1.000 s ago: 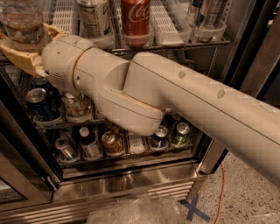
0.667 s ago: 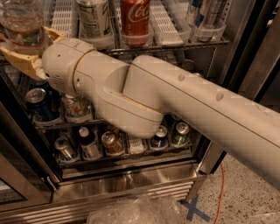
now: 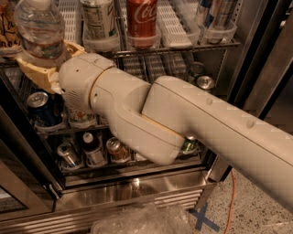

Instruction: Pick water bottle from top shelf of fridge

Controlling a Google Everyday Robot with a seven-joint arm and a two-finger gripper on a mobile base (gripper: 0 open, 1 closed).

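Your gripper sits at the left end of the top shelf, its tan fingers clasped low around the water bottle to hold it upright for lifting out of the fridge.

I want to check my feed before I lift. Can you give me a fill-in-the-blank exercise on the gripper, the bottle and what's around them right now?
1. The gripper, at the upper left of the view, is closed around the water bottle, whose cap is ____.
2. The cola can on the top shelf is coloured ____.
3. The tape cross on the floor is ____.

Missing words: white; red; blue.
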